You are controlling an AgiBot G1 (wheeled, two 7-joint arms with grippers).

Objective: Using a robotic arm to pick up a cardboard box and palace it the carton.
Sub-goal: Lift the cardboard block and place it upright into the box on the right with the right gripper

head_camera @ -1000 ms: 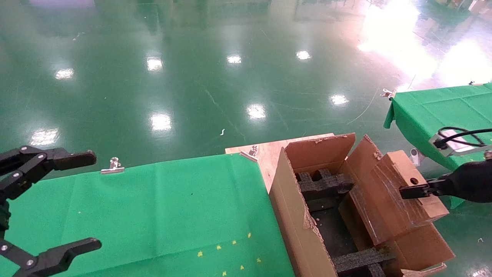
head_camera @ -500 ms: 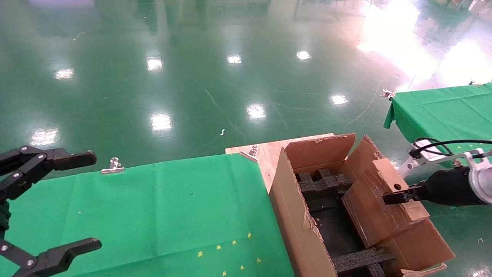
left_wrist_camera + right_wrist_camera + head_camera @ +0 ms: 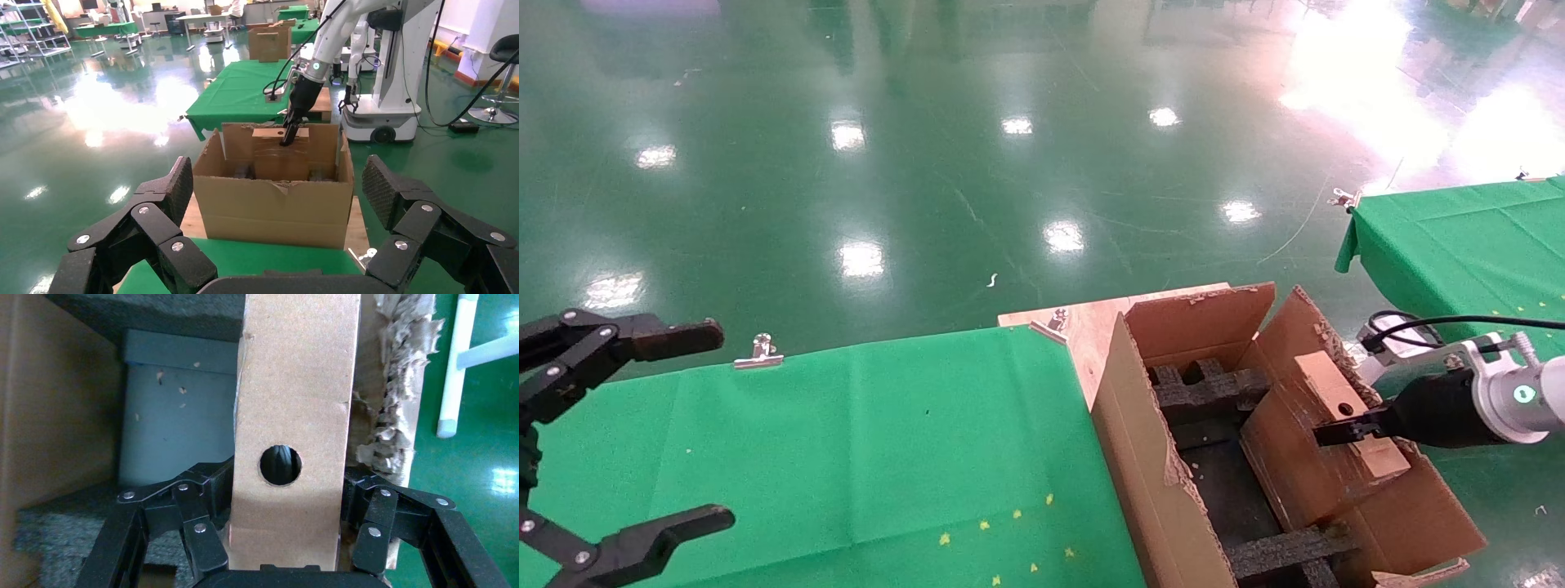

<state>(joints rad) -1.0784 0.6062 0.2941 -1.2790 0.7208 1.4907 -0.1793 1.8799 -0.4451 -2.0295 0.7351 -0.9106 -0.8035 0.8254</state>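
Item one, my right claw (image 3: pixel 1336 431): clenched on the cardboard box (image 3: pixel 1316 445), fingers (image 3: pixel 202 536) pressed against both broad faces, as the right wrist view confirms; the round hole (image 3: pixel 280 465) in the narrow side faces that camera. Item two, the cardboard box: held on edge and tilted, its lower part already inside the carton (image 3: pixel 1164 482), its upper end above the rim, close to the frayed flap (image 3: pixel 1299 327) on the robot's right side. Item three, the carton: open, standing on a wooden board (image 3: pixel 1083 322) at the end of the green-clothed counter (image 3: pixel 846 441), black foam inserts (image 3: pixel 1209 388) visible at the far and near ends. Item four, the robotic arm (image 3: pixel 1512 400): white casing with green-lit ring, reaching in from the right, silver camera block (image 3: pixel 1389 347) and black cable above the wrist. Item five, my left claw (image 3: pixel 609 441): released, fingers spread wide, hovering over the near left part of the counter, well apart from the carton.
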